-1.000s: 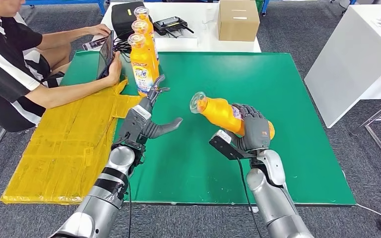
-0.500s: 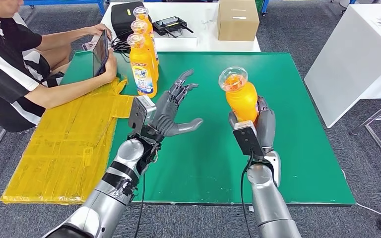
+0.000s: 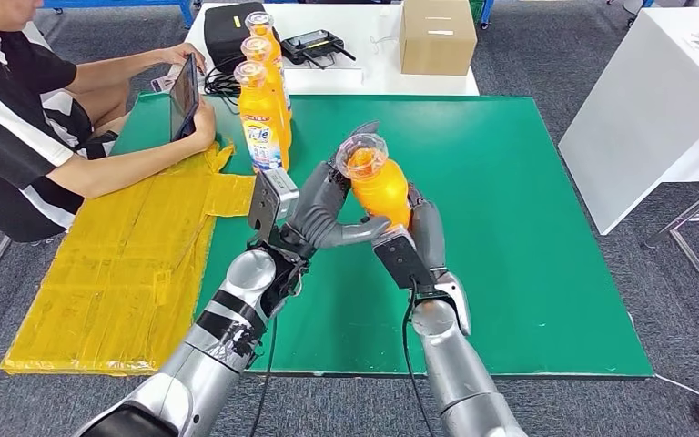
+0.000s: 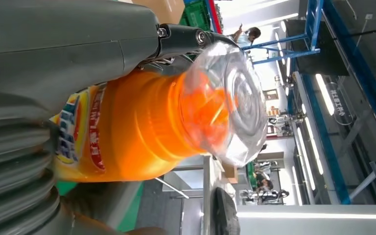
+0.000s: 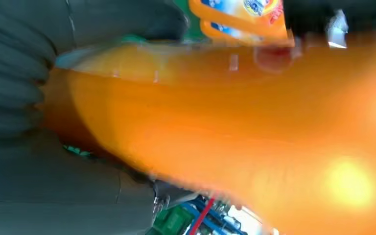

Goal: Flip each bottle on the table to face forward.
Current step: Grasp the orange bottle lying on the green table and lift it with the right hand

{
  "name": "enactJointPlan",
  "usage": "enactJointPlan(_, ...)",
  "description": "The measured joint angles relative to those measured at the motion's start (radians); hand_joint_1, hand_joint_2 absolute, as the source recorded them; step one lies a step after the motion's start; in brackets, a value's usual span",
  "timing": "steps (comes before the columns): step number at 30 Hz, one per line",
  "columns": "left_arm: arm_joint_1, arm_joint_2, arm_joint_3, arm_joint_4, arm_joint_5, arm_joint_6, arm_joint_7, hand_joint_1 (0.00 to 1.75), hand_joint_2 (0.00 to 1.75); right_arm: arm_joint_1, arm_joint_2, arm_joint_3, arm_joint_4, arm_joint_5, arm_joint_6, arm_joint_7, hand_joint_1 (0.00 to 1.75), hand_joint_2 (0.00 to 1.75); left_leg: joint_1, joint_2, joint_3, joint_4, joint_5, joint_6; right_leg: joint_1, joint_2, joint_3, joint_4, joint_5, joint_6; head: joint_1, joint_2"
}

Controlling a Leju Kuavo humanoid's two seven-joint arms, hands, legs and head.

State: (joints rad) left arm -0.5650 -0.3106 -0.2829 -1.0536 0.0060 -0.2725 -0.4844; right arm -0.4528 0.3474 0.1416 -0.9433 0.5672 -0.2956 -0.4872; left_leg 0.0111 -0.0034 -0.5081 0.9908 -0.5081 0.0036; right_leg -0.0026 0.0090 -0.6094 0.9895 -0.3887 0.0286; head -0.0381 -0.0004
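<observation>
Orange plastic detergent bottle with clear cap [image 3: 375,187] is upright in mid-air above the green mat surface [image 3: 528,228], centre of frame. Right robot hand [image 3: 423,232] grasps its base; left robot hand [image 3: 323,214] is open beside the body at 9 o'clock, thumb under it. Risk: the left hand is not yet gripping, so if the right releases before the left is firm during re-grip, the smooth bottle likely slips and drops. Three matching orange bottles [image 3: 260,123] stand in a row at 11 o'clock. Seated person [image 3: 45,118] at 10 o'clock, yellow taped sheet [image 3: 118,273] at 9, cardboard box [image 3: 437,36] at 12.
</observation>
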Motion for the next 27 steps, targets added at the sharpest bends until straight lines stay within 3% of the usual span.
enactJointPlan(4,-0.004,0.000,-0.004,0.003,-0.001,0.018,0.002,0.00,1.75,-0.002,0.011,0.075,0.042,0.020,-0.047,0.030,1.75,1.75,0.000,0.000,0.000,0.000,0.000,0.000,0.000,0.000,0.000,0.000,0.000,0.000,0.000,0.000)
enactJointPlan(10,-0.005,0.000,-0.010,0.016,-0.076,0.114,-0.007,0.00,1.75,-0.003,0.013,0.175,0.056,0.004,-0.083,0.064,1.75,1.75,0.000,0.000,0.000,0.000,0.000,0.000,0.000,0.000,-0.001,0.000,0.000,0.000,0.000,0.000)
enactJointPlan(16,0.004,-0.004,-0.047,0.022,-0.197,0.233,-0.012,0.00,1.75,0.001,0.013,0.184,0.056,0.010,-0.082,0.071,1.75,1.75,0.000,0.000,0.000,0.000,0.000,0.000,0.000,0.000,-0.001,0.000,0.000,0.000,0.000,0.000)
enactJointPlan(23,0.007,-0.005,-0.065,0.027,-0.229,0.269,-0.012,0.00,1.75,0.006,0.013,0.184,0.056,0.013,-0.082,0.071,1.75,1.75,0.000,0.000,0.000,0.000,0.000,0.000,0.000,0.000,-0.001,0.000,0.000,0.000,0.000,0.000)
enactJointPlan(27,0.014,-0.011,-0.078,0.031,-0.288,0.337,-0.011,0.00,1.75,0.008,0.013,0.183,0.053,0.025,-0.082,0.071,1.75,1.75,0.000,0.000,0.000,0.000,0.000,0.000,0.000,0.000,-0.001,0.000,0.000,0.000,0.000,0.000)
